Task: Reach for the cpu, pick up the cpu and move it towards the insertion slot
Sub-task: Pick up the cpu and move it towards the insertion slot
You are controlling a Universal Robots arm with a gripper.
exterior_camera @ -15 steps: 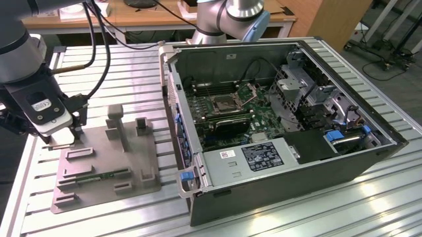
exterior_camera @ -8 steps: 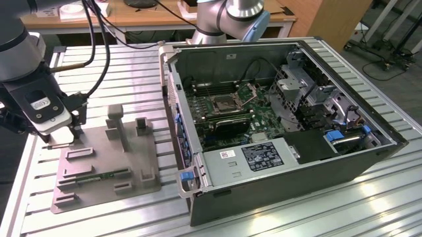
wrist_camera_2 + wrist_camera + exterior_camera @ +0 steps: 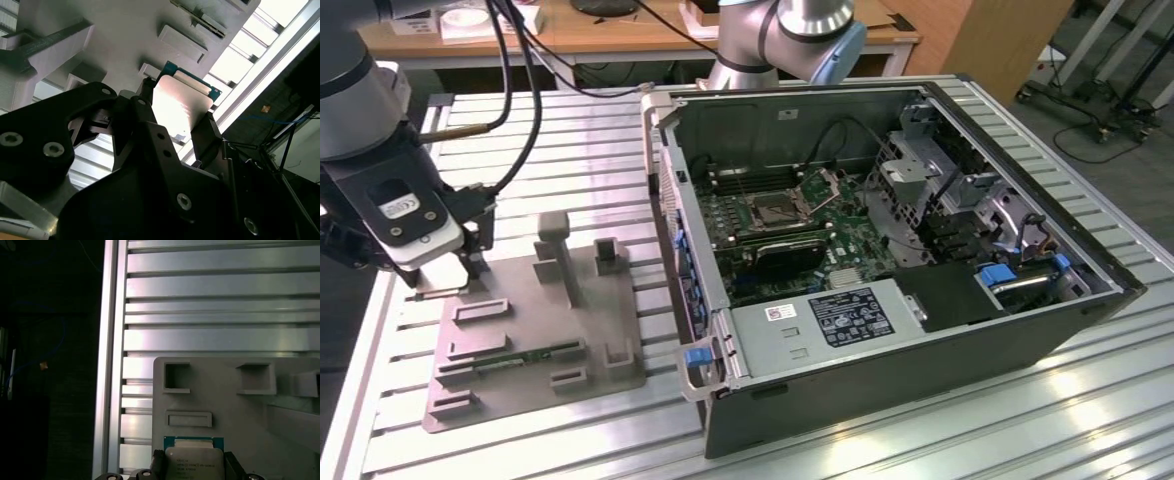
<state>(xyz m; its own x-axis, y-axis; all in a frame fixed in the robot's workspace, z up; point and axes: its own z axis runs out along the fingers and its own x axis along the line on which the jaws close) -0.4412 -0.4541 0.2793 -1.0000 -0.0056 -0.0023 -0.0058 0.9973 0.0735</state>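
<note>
Up close, the black gripper (image 3: 177, 106) stood clenched on the small square cpu (image 3: 182, 105) with its silver-grey metal top.
In both wrist views, 2 dark fingers (image 3: 206, 131) pressed against opposite edges of the cpu, at the edge of the pale grey moulded fixture plate (image 3: 520, 335) lying on the slatted aluminium table (image 3: 921, 435). Farther off, toward the exterior view's right, the open black computer case (image 3: 1014, 330) held the square, silver-framed insertion slot (image 3: 781, 210) on its green motherboard (image 3: 854, 215), well apart from the gripper.
</note>
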